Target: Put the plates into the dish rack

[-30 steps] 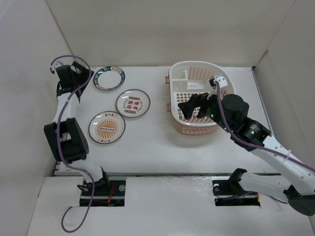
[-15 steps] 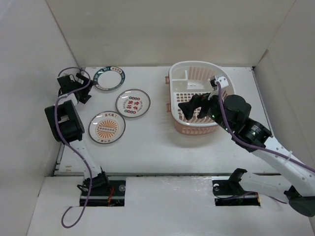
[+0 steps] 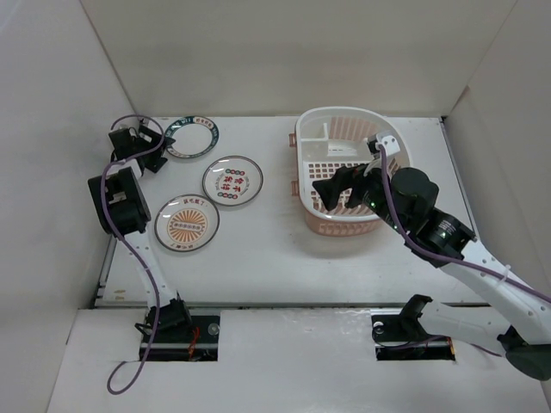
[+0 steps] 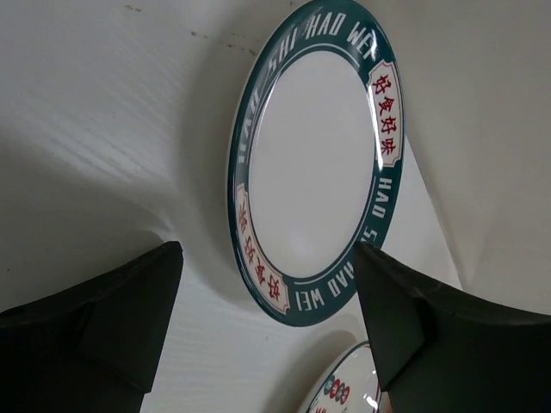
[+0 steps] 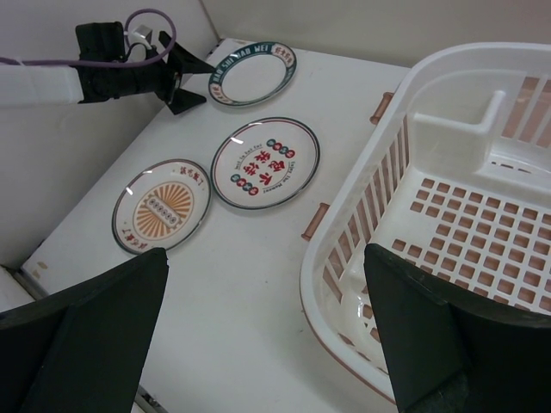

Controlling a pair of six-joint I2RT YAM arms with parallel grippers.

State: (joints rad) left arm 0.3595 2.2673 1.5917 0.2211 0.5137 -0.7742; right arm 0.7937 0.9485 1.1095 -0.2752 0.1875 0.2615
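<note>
Three plates lie flat on the white table at the left. The green-rimmed plate (image 3: 191, 137) (image 4: 310, 163) (image 5: 254, 72) is farthest back. The red-and-black characters plate (image 3: 232, 181) (image 5: 265, 162) (image 4: 344, 391) is in the middle. The orange sunburst plate (image 3: 187, 223) (image 5: 162, 218) is nearest. My left gripper (image 3: 159, 140) (image 4: 267, 258) is open and empty, low at the green-rimmed plate's left edge. The pale pink-and-white dish rack (image 3: 331, 159) (image 5: 482, 224) stands at the right with no plates in it. My right gripper (image 3: 337, 185) (image 5: 265, 254) is open and empty, above the rack's near left wall.
White enclosure walls stand on the left, back and right. The left wall (image 3: 77, 129) is close behind my left gripper. My left arm's elbow (image 3: 116, 202) hangs just left of the orange sunburst plate. The rack's small corner compartment (image 3: 317, 131) is at its back left.
My left arm has leaned forward and down and its gripper has moved right, up to the green-rimmed plate's edge. The right arm, the plates and the rack have not moved.
</note>
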